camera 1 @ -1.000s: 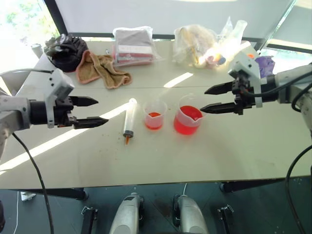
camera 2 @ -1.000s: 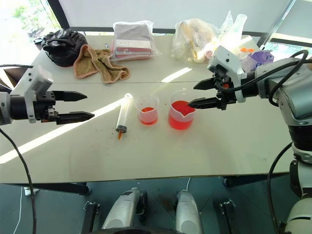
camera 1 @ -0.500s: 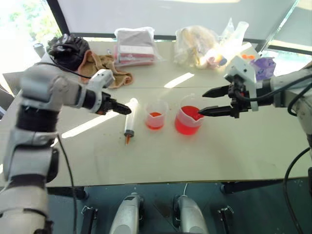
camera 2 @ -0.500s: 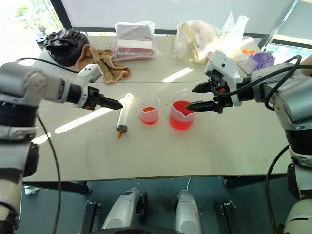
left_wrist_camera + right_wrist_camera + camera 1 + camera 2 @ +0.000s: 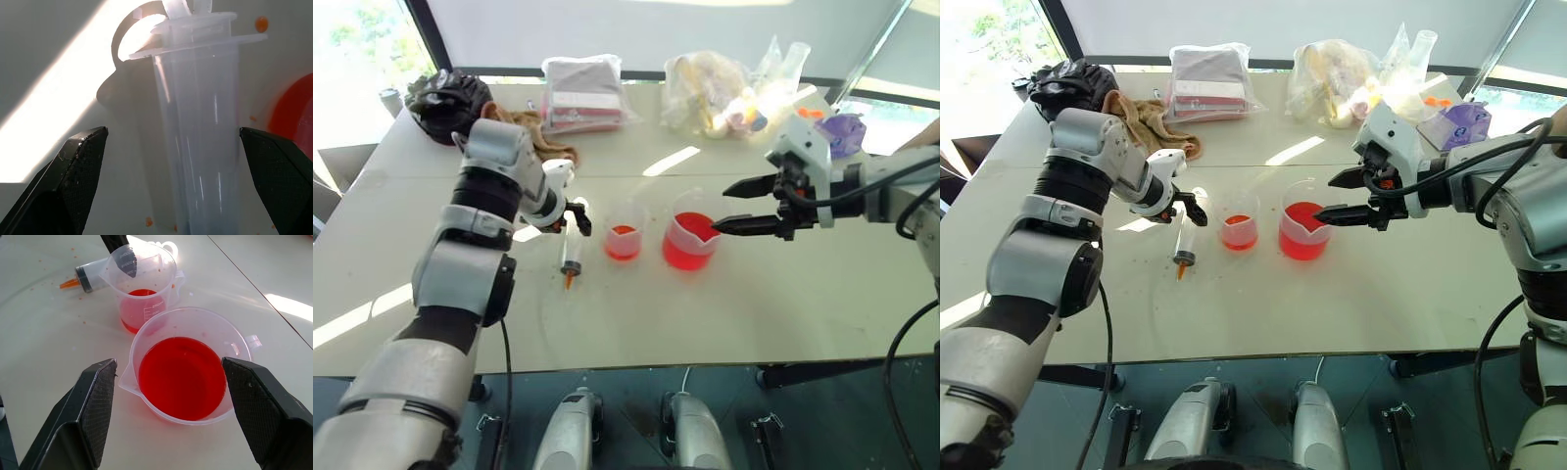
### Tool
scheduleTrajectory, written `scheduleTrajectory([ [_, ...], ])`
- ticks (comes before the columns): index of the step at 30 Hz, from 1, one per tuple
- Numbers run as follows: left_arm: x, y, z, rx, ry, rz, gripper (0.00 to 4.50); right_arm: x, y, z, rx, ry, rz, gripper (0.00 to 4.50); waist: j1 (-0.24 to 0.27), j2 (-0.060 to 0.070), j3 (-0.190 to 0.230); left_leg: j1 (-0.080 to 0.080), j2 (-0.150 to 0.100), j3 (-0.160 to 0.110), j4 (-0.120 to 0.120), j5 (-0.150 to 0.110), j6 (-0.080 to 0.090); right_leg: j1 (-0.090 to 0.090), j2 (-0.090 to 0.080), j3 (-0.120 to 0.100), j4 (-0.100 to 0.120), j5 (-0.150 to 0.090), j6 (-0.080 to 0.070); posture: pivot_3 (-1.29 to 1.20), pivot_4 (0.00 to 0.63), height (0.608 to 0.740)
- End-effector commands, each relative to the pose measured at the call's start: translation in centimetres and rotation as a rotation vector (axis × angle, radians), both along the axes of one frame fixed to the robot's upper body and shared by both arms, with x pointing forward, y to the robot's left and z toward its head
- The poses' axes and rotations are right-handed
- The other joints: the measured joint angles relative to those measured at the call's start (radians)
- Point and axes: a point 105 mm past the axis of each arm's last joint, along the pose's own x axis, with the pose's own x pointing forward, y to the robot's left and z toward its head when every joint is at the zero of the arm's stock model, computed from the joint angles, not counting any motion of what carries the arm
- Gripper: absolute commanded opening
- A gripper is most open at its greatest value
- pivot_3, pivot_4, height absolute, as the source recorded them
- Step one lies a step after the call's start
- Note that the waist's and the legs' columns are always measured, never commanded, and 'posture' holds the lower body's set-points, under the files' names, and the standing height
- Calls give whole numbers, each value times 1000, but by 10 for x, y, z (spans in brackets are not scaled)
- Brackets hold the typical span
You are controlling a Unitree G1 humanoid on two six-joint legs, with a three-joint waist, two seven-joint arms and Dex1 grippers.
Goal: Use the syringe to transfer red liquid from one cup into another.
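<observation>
Graduation marks are showing on the smaller cup (image 5: 146, 303), too small to read. The syringe (image 5: 573, 240) is lying flat on the surface (image 5: 724, 304), orange tip toward the robot, just beside the smaller cup; the larger beaker (image 5: 690, 240) is standing at that cup's other side, both holding red liquid (image 5: 182, 377). The left hand (image 5: 578, 219) is hanging over the syringe's plunger end, fingers (image 5: 73, 171) spread wide on either side of the barrel, not touching. The right hand (image 5: 732, 206) is hovering beside the beaker, spread wide, empty. Behind are lying a brown cloth (image 5: 1151, 122), a black bundle (image 5: 445, 98) and plastic bags (image 5: 705, 88).
</observation>
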Motion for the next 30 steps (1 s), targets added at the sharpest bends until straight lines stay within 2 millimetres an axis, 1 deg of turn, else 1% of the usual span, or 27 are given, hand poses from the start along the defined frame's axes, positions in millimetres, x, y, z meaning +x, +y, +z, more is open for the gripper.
scheduleTrajectory([
  [1,9,-1,11,49,-60,37,4472,-3,0,14,14,-61,0,3577,1,0,0,0,0,0,0,0,0,0,0,0,0,0,0,0,150,740],
  [8,18,-5,2,51,-90,86,4472,-2,1,14,24,-65,-2,3577,0,0,0,3,0,-1,0,0,-1,1,0,0,0,0,0,0,150,740],
  [11,21,-5,-1,45,-99,111,4472,-2,2,14,24,-68,-1,3577,0,0,0,9,2,-1,0,0,-1,6,-1,0,0,0,0,0,150,740],
  [15,23,-7,-4,32,-104,131,4472,-2,1,15,21,-69,-5,3577,-1,0,0,14,3,-1,0,0,-1,9,-1,0,0,0,0,0,150,740],
  [18,22,-8,-6,33,-97,147,3654,-2,1,15,21,-70,-6,3577,0,0,0,14,3,-1,0,0,-2,9,-2,0,0,0,-1,0,150,740],
  [23,20,-8,-9,18,-77,162,1560,-2,0,15,19,-73,-8,3577,2,0,0,13,2,0,0,0,-2,9,-2,0,0,0,-1,0,150,740],
  [24,20,-8,-8,5,-73,166,1462,-2,0,15,19,-72,-6,3577,2,0,0,13,2,0,0,0,-2,9,-2,0,0,0,-1,0,150,740],
  [27,18,-1,-5,-10,-65,181,1461,-2,1,15,22,-73,-2,3577,1,0,0,13,2,0,0,0,-2,9,-2,0,0,0,-1,0,150,740],
  [30,20,12,9,-28,-108,187,1461,-2,0,15,22,-78,-5,3577,-1,0,0,13,2,0,-1,0,-2,8,-2,0,0,0,0,0,150,740],
])
